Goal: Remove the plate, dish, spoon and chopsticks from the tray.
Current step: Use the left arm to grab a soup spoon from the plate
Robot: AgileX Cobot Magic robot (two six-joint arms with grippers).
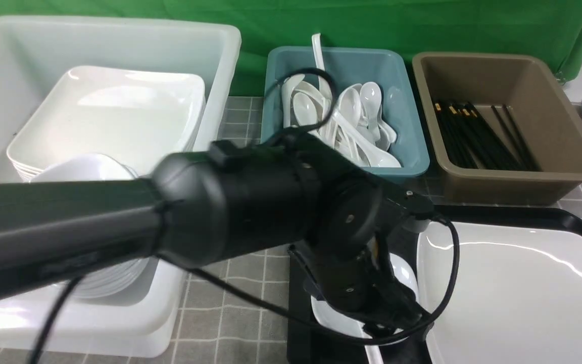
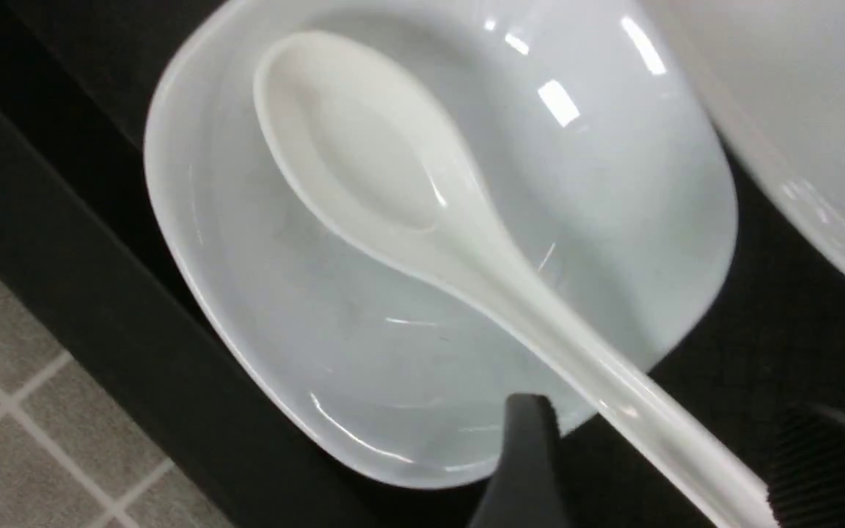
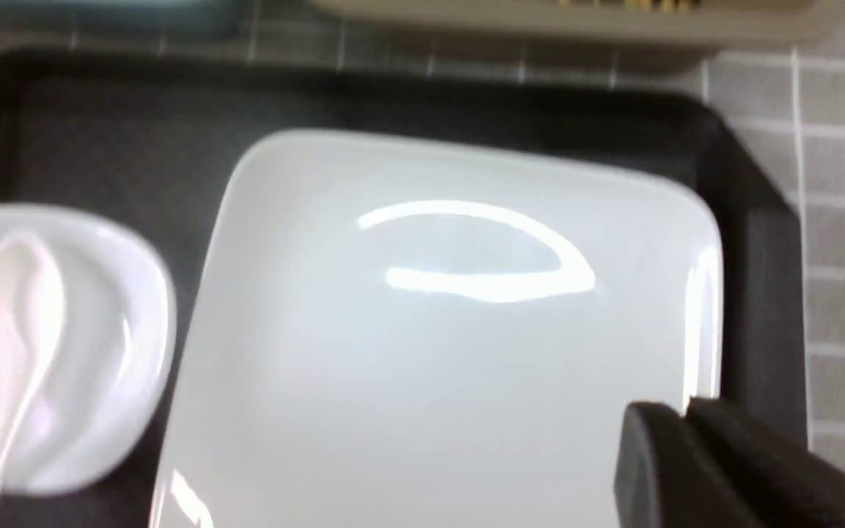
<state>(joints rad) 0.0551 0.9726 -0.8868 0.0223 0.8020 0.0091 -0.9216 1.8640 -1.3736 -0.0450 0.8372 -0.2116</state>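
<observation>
The black tray [image 1: 523, 215] holds the large white plate [image 1: 513, 293] and, to its left, the small dish [image 1: 404, 275]. The spoon [image 2: 364, 147] lies in the dish [image 2: 393, 352], its handle sticking out over the rim. My left gripper [image 1: 389, 326] is low over the dish. It is open [image 2: 675, 458], with the spoon handle between the fingers. My right gripper [image 3: 686, 414] is closed high above the plate. No chopsticks show on the tray.
A white tub [image 1: 205, 50] at back left holds stacked plates [image 1: 119, 111] and dishes. A teal bin [image 1: 412, 151] holds several spoons. A brown bin [image 1: 564, 126] holds several black chopsticks [image 1: 478, 136]. My left arm [image 1: 220, 212] crosses the front view.
</observation>
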